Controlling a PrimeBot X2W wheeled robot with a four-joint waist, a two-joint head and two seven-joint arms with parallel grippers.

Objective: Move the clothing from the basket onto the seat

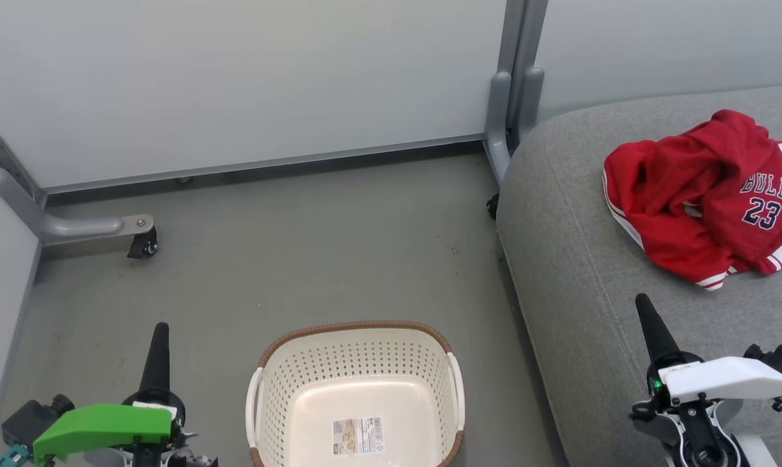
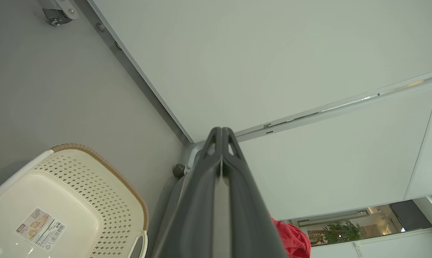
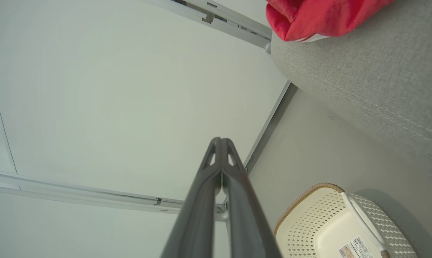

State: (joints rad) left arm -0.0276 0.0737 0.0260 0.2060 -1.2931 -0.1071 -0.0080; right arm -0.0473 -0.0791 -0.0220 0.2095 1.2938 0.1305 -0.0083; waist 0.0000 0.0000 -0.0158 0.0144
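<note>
Pale grey-green partition panels point(image 1: 235, 78) stand along the back and left, joined by a grey metal post point(image 1: 515, 97). Below them spreads the grey floor point(image 1: 300, 259), scuffed with a few dark specks.

The seat point(image 1: 579, 279), a broad light-grey fabric cushion with a rounded edge and a stitched seam, takes up the right side in the head view. The clothing point(image 1: 702, 194) lies on top of it towards the far right in a crumpled red heap, white stripe trim along its edges and "BULLS 23" facing up; it sits well apart from the cushion's left edge.

The basket point(image 1: 358, 326) stands on the floor just left of the seat, at the bottom centre of the head view, cream and perforated with a brown woven-look rim and white side handles. Its bare bottom carries a label sticker point(image 1: 358, 435).

The left gripper point(image 1: 161, 334) hovers over the floor to the left of the basket, its two dark fingers pressed together and holding nothing. The right gripper point(image 1: 644, 306) hangs above the seat's near part, short of the clothing, fingers likewise pressed together on nothing.

A small black caster point(image 1: 146, 247) sits under the partition's foot at the left.
</note>
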